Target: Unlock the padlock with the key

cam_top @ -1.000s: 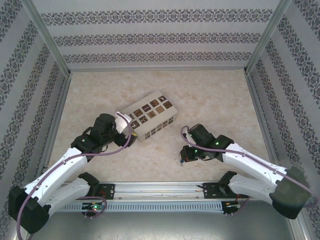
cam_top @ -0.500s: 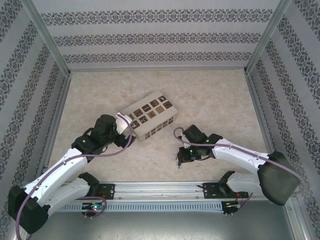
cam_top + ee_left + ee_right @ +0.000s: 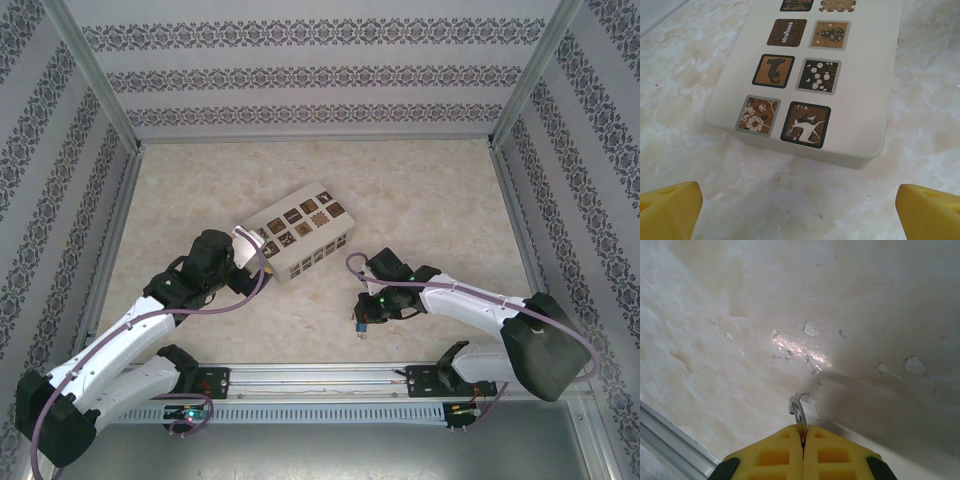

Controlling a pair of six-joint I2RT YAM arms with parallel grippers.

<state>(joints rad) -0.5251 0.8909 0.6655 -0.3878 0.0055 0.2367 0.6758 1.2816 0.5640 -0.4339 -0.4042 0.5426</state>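
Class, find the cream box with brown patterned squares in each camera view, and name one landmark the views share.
Top external: cream box, left of centre, lying diagonally.
Left wrist: cream box, upper centre, beyond the yellow fingers.
Right wrist: marbled tabletop ahead of the right gripper.
Shared landmark: that marbled tabletop.

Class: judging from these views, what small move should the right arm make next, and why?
Probably open the right gripper to set the loop down on the table: its jaws are shut on a thin silvery metal loop close to the surface, while the left gripper stands open by the cream box.
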